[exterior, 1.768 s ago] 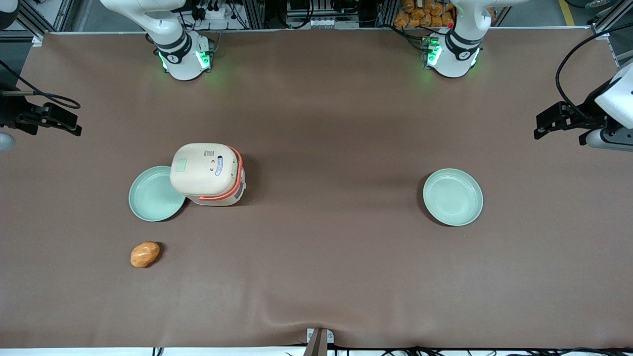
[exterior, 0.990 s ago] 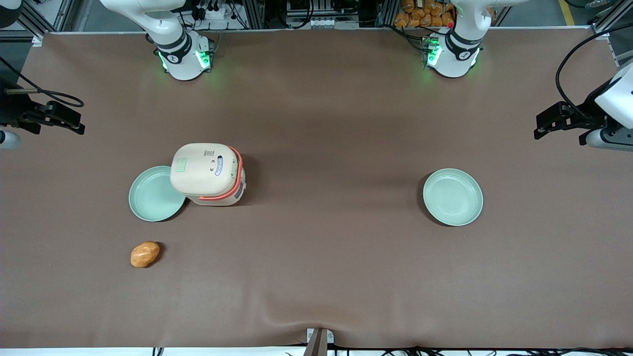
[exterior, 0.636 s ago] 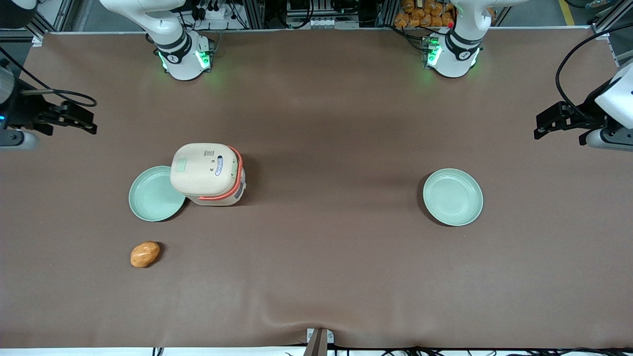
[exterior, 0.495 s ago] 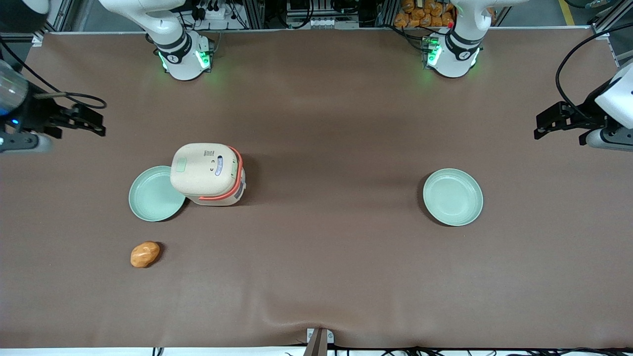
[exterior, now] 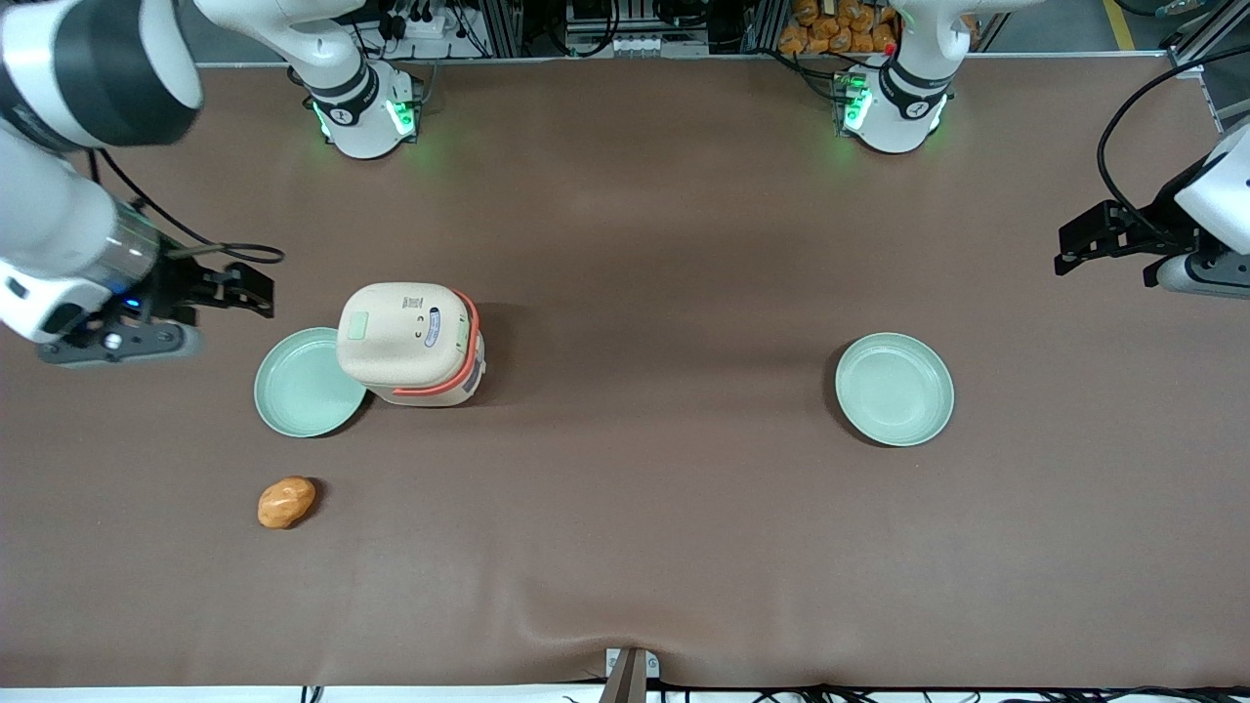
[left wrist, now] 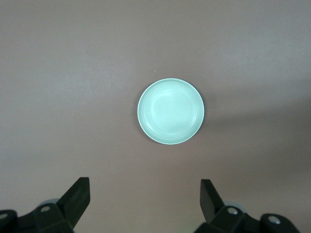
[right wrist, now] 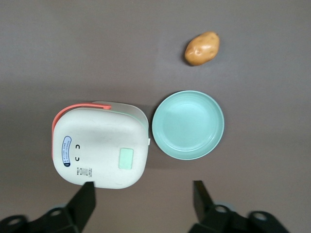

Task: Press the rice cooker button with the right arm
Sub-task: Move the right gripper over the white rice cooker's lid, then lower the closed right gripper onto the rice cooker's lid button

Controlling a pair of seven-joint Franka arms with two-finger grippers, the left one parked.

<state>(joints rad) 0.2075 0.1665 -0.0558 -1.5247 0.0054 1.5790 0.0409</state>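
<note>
Progress on the press looks to be at the approach stage only: nothing touches the button (right wrist: 126, 158), so the contact itself is left to do. The rice cooker (exterior: 408, 344) stands on the brown table (exterior: 645, 517) toward the working arm's end, well in from every edge, its lid down and the orange-red band showing along one side. The button is the pale green rounded square on the cream lid, apart from the white oval panel (exterior: 433, 326) with the blue edge, which must not be taken for it. The right arm (exterior: 59, 186) reaches in over the table edge at its own end, and its gripper (exterior: 256, 291) hangs above the bare table near the cooker, off to the side of the lid, not over it. In the right wrist view the two black fingers (right wrist: 83, 199) stand spread wide with nothing between them, so the gripper is released and empty. A green plate (exterior: 309, 382) lies just beside the cooker, partly under its overhang as seen from the front, and a potato (exterior: 286, 502) lies nearer the front camera. Judging by this, the gripper has yet to come over the lid, line a fingertip up with the green square and push down.
</note>
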